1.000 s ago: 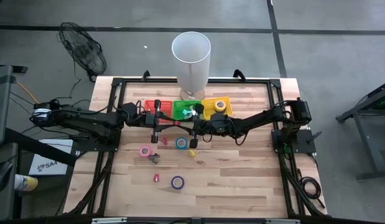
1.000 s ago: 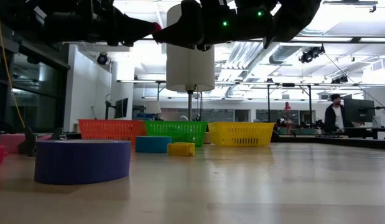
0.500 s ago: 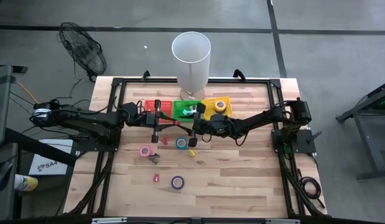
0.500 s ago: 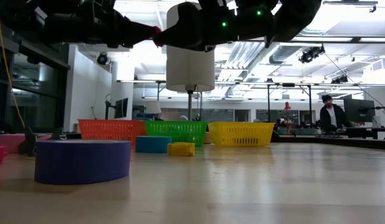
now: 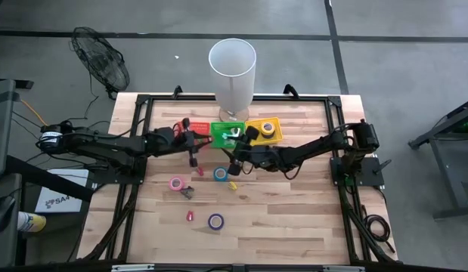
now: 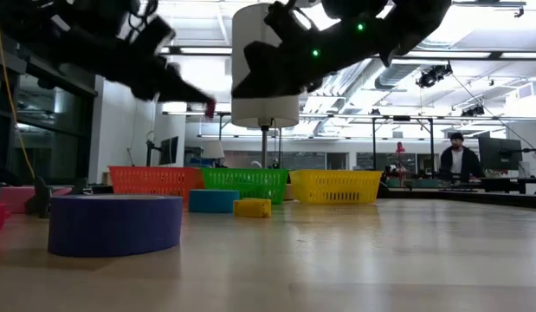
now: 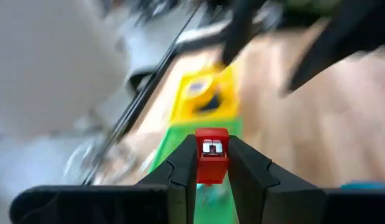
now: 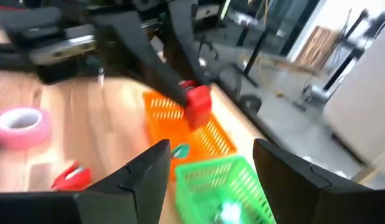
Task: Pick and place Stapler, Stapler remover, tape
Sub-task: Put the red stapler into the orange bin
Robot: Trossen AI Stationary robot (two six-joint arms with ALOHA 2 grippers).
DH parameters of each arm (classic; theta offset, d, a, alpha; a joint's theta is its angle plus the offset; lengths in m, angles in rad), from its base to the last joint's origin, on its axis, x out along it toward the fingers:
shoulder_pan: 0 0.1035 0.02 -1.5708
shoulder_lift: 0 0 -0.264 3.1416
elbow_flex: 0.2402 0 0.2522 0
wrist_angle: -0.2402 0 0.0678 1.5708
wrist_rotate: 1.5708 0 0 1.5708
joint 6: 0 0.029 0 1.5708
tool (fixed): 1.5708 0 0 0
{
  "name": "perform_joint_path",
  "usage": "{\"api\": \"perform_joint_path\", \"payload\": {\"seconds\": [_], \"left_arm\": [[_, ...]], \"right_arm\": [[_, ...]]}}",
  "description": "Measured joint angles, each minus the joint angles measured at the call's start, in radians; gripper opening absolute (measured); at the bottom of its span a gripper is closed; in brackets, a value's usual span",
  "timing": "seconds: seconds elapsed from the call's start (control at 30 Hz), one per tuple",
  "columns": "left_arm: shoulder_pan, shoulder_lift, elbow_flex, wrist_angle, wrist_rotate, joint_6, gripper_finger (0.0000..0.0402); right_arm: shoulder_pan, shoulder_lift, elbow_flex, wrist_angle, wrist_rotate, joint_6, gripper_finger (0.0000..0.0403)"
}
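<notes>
My left gripper (image 7: pixel 211 163) is shut on a small red stapler (image 7: pixel 211 153), held in the air above the table near the red basket (image 5: pixel 184 124). My right gripper (image 8: pixel 208 163) stands open and holds nothing, just in front of the green basket (image 5: pixel 223 133). A pink tape roll (image 5: pixel 175 183), a blue one (image 5: pixel 220 174) and a purple one (image 5: pixel 215 221) lie flat on the table. Another roll (image 5: pixel 268 128) lies in the yellow basket (image 5: pixel 258 137). A red stapler remover (image 5: pixel 190 216) lies on the wood. My left gripper pinches the red stapler by its two sides (image 7: pixel 212 173) between its two fingers. Its end with the metal piece (image 7: pixel 211 147) sticks out past the fingertips. The fingers slant downward, as the low view shows. The stapler (image 6: pixel 210 109) hangs clear of the table.
A tall white cylinder (image 5: pixel 232 72) stands behind the baskets at the far edge. A small yellow thing (image 5: pixel 234 183) and a dark thing (image 5: pixel 188 193) lie among the rolls. The near half of the table holds the purple roll, the remover and the dark thing. A person (image 6: pixel 458 165) stands far off in the room.
My left gripper has tipped downward and come lower with the red stapler, still shut on it. My right gripper has also tipped down and opened.
</notes>
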Motion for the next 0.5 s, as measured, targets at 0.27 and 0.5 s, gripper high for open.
{"api": "perform_joint_path", "payload": {"seconds": [0.27, 0.5], "left_arm": [[0.001, 0.0, 0.0, -0.218, -0.272, -0.111, 0.0071], [0.001, 0.0, 0.0, -0.356, -0.357, -0.216, 0.0072]], "right_arm": [[0.0, 0.0, 0.0, -0.132, -0.095, 0.13, 0.0219], [0.002, 0.0, -0.001, -0.148, -0.112, 0.155, 0.022]]}}
